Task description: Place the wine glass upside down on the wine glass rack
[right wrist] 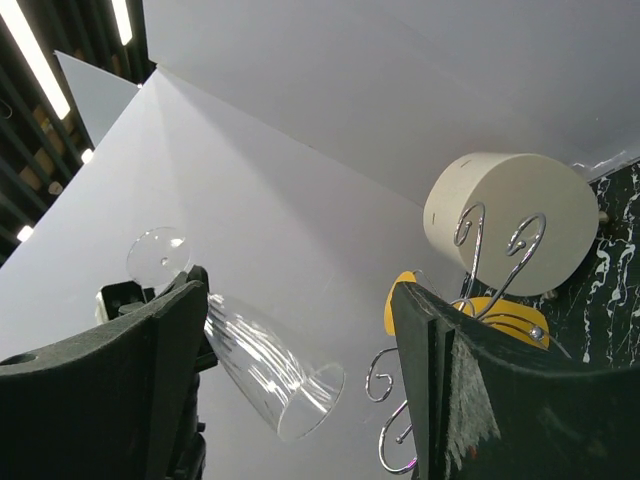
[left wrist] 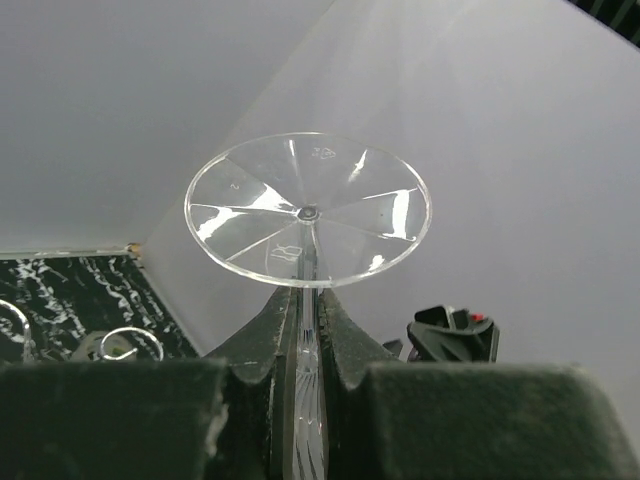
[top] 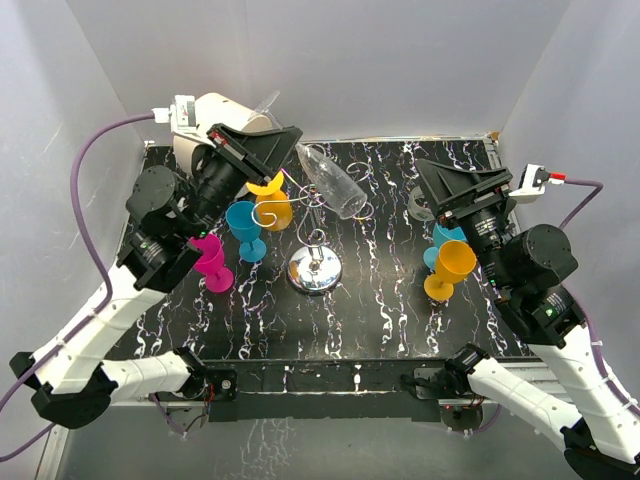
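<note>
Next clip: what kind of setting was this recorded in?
Most likely a lab test booth, not a home or bar: plain white walls box in a black marbled table, two robot arms are bolted at its near edge, and coloured goblets stand staged around a wire wine glass rack.

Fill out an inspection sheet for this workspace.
Surface: black marbled table.
Job's things: wine glass tilted in the air, not yet hung on the wine glass rack.
Clutter: coloured goblets on both sides; cream cylinder back left.
Grippers: left gripper jaws shut on the glass stem; right gripper jaws open, empty.
Cables: purple cables loop off both arms.
Surroundings: white walls.
</note>
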`<action>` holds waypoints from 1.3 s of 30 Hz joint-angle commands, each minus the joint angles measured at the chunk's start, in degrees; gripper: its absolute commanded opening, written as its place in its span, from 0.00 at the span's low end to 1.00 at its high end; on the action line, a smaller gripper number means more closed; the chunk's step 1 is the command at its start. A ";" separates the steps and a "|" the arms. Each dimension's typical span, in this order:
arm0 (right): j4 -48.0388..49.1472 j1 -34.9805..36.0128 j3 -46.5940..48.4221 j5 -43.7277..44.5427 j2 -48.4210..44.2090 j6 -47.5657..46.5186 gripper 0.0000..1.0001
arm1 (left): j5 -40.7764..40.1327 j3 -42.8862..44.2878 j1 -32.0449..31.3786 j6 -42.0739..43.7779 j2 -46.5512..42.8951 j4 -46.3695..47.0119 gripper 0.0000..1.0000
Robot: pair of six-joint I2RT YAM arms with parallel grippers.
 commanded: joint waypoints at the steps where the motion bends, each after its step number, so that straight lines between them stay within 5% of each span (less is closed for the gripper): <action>1: 0.60 -0.16 0.57 0.95 -0.32 -2.43 0.73 | 7.61 4.56 -0.14 11.82 -3.82 -11.68 0.00; 12: -2.91 -0.18 7.36 -2.37 5.32 -8.11 0.73 | 15.01 8.69 -0.14 30.26 -6.85 -31.05 0.00; 22: -7.65 -0.16 11.74 -7.24 11.38 -10.14 0.72 | 7.44 1.72 -0.15 39.75 -13.39 -36.70 0.00; 29: -9.36 -0.16 13.58 -0.67 11.65 -14.02 0.72 | 0.74 -0.99 -0.14 45.31 -14.30 -45.58 0.00; 39: -8.97 -0.16 9.17 6.71 8.99 -15.21 0.69 | 3.29 -15.40 -0.14 44.35 -19.25 -38.38 0.00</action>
